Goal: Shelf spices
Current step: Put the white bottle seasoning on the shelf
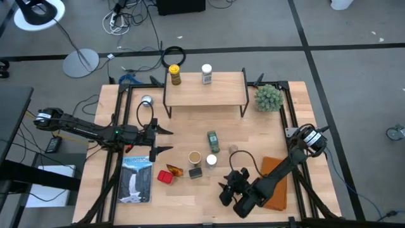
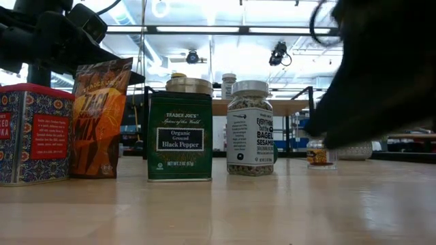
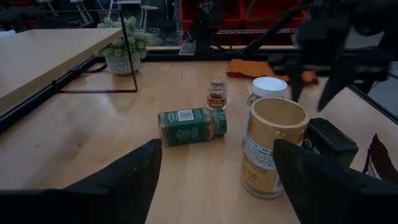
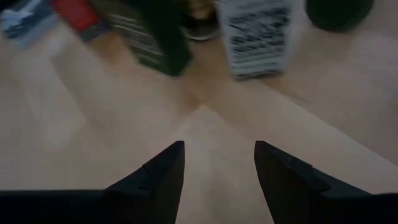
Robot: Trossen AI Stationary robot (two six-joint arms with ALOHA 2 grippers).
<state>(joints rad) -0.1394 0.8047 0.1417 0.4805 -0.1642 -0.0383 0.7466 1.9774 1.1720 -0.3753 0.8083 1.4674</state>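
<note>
We see the left gripper point(image 3: 214, 180) with fingers spread wide, nothing between them. Ahead on the tabletop point(image 3: 93, 134): tan-lidded jar point(image 3: 272, 146) upright, nearest — white-lidded jar point(image 3: 268, 88) just behind it. Green jar point(image 3: 191, 125) lies on its side. Small jar point(image 3: 217, 93) with reddish contents stands beyond. Dark box point(image 3: 331, 142) beside the tan-lidded jar. Shelf point(image 3: 46, 53) and plant point(image 3: 124, 43) farther off — the other gripper point(image 3: 314, 87) hangs over the far side.

Bright overhead lights, right wrist view blurred

2 jars on shelf point(image 1: 205, 88), approx 7 spice containers on table, 1 plant point(image 1: 268, 97).
</note>
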